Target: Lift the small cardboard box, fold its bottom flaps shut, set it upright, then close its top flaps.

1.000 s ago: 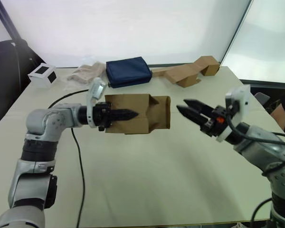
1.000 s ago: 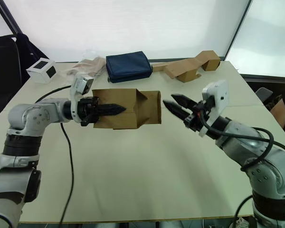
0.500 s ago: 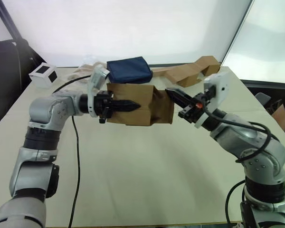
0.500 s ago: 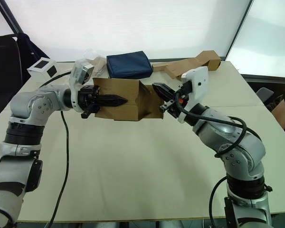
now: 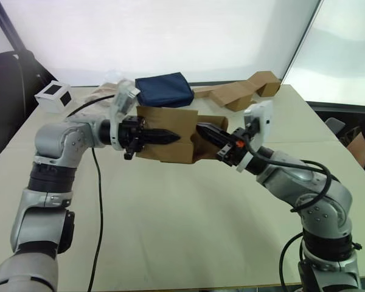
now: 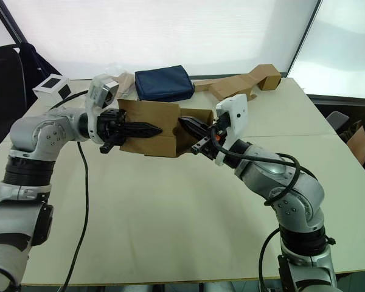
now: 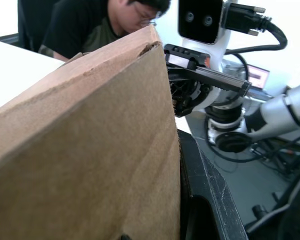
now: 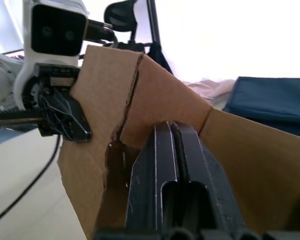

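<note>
The small cardboard box (image 5: 168, 148) hangs on its side above the table, its open end facing right. My left gripper (image 5: 170, 135) is shut on the box's near wall, one black finger (image 7: 202, 190) lying along the outside of the cardboard. My right gripper (image 5: 202, 129) is shut, its fingers (image 8: 172, 165) pressed together and pushed into the box's open end. There they lie against a folded-in flap (image 8: 165, 100). The flaps at the box's other end are hidden.
Along the table's far edge lie a navy blue pouch (image 5: 164, 90), a strip of joined cardboard pieces (image 5: 240, 92), a crumpled beige bag (image 5: 103, 92) and a white cube with black squares (image 5: 55, 96). A black cable (image 5: 100, 201) crosses the left side. A person (image 7: 100, 27) sits beyond the table's right edge.
My right gripper has swung left from well clear of the box into its open end, and its fingers have gone from open to shut. The left gripper has kept its hold, raising the box slightly.
</note>
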`<state>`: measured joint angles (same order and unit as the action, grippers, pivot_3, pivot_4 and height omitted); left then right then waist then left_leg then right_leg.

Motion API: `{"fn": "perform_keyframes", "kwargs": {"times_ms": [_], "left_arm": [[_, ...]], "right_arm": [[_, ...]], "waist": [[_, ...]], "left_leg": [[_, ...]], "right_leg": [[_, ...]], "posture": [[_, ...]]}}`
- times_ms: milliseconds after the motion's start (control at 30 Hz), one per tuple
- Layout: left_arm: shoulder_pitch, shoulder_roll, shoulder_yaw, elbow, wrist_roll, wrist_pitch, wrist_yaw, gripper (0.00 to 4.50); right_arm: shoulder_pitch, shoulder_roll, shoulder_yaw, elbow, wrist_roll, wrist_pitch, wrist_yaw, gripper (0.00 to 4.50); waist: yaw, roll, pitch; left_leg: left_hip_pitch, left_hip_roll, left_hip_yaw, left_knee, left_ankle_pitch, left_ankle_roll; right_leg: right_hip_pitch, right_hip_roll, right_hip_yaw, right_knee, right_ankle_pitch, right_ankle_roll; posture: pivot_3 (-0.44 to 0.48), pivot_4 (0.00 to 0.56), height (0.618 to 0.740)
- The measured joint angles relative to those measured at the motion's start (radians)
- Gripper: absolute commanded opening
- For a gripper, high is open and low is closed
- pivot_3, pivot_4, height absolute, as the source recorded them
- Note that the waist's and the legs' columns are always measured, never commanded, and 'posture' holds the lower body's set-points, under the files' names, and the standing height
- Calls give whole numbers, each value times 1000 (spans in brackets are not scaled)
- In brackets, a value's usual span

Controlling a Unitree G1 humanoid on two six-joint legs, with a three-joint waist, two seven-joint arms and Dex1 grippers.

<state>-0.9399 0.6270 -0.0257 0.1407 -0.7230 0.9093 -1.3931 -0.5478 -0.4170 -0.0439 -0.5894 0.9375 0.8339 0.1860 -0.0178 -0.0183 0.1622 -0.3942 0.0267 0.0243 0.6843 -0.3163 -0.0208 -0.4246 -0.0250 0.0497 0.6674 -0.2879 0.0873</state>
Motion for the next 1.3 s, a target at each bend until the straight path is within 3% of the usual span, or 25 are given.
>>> {"fn": "perform_keyframes", "kwargs": {"times_ms": [167,400,567,767,900,1033,1300], "left_arm": [[0,-2,1,-5,-3,0,1,0],[0,-1,4,17,7,-29,10,0],[-1,2,3,39,17,-45,9,0],[-3,4,3,76,38,-67,8,0],[-6,7,4,79,38,-68,6,0],[-8,9,11,74,35,-62,8,0],[-26,3,11,27,11,-24,4,0]], "right_arm": [[-14,35,38,8,-49,-29,10,17],[-14,3,69,6,-116,-36,57,17],[-2,-74,37,-7,-108,-33,115,17],[33,-223,-105,-18,10,5,236,17],[129,-309,-153,-25,50,35,286,17],[207,-328,-114,-46,45,52,319,17],[197,-298,-34,-46,-60,9,319,17]], "waist": [[0,0,0],[0,0,0],[2,0,0],[4,0,0],[3,0,0],[-1,0,0],[3,0,0]], "left_leg": [[0,0,0,0,0,0],[0,0,0,0,0,0],[0,0,0,0,0,0],[0,0,0,0,0,0],[0,0,0,0,0,1],[0,0,0,0,0,1],[0,0,0,0,0,1]], "right_leg": [[0,0,0,0,0,0],[0,0,0,0,0,0],[0,0,0,0,0,0],[0,0,0,0,0,0],[0,0,0,-1,0,0],[0,0,0,0,0,0],[0,0,0,-1,0,0]], "posture": [[0,150,740],[0,150,740],[0,150,740],[0,150,740],[0,150,740],[0,150,740],[0,150,740]]}}
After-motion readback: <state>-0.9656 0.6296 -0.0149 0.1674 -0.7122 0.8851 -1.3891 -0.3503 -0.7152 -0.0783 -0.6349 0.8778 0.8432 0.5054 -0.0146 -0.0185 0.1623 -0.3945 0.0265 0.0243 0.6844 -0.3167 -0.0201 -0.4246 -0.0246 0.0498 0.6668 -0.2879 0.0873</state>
